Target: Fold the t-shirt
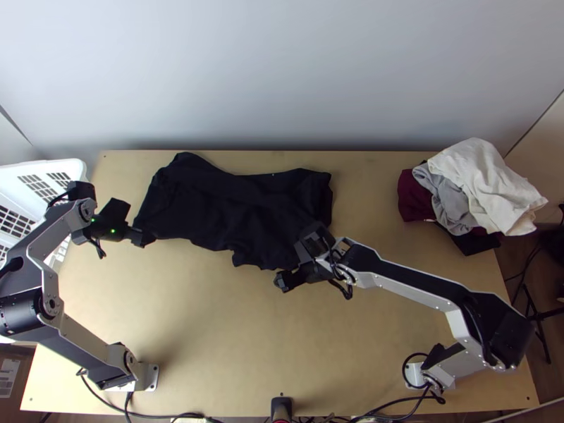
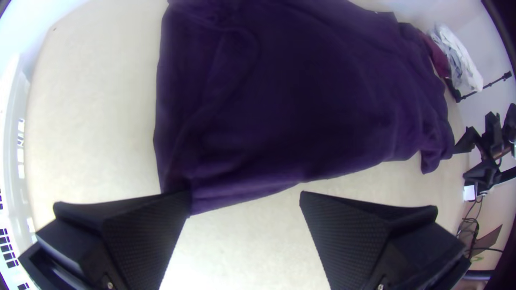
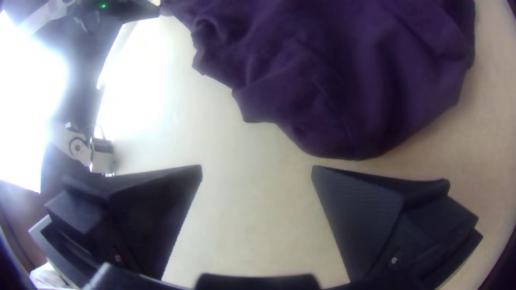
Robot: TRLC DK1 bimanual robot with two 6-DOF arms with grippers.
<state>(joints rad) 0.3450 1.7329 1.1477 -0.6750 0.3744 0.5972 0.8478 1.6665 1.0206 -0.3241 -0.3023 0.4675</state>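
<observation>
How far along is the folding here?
Done: perhaps laying out; the dark shirt lies spread but rumpled on the table. In hand: nothing; left pincer and right pincer stand open near its edge. Remaining: apparently all folding, given its uneven outline.

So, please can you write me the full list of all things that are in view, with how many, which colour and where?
table: one, light wood, across the scene
t-shirt: one, black, lying wrinkled, left to middle of the far half
cream cloth: one, on the pile, far right
grey cloth: one, same pile
maroon cloth: one, same pile
basket: one, white, beyond the left edge
device: one, black, near edge, middle
cables: several, mostly black, near edge
wall: one, pale grey, behind
arms: two, silver-grey and black, bases near left and near right
left gripper: one, black, open, by the shirt's left end
right gripper: one, black, open, by its near edge
</observation>
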